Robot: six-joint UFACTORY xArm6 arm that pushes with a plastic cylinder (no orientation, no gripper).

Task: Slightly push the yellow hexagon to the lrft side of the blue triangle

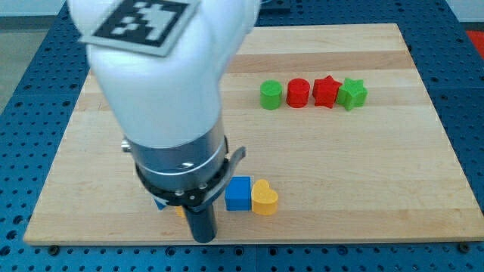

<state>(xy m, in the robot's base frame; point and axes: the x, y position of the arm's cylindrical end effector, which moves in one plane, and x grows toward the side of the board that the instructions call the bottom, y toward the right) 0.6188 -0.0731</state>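
My arm's white and dark body fills the view's left and covers much of the board. The dark rod hangs below it and my tip (203,239) rests near the board's bottom edge. A sliver of a yellow block (180,212) shows just left of the rod, and a sliver of a blue block (159,203) lies left of that. Both are mostly hidden by the arm, so I cannot make out their shapes. My tip is close to the yellow sliver, slightly below and to its right.
A blue cube (238,193) and a yellow heart (265,199) sit touching, right of the rod. A green cylinder (271,95), red cylinder (298,93), red star (326,91) and green star (352,94) form a row at upper right on the wooden board (363,174).
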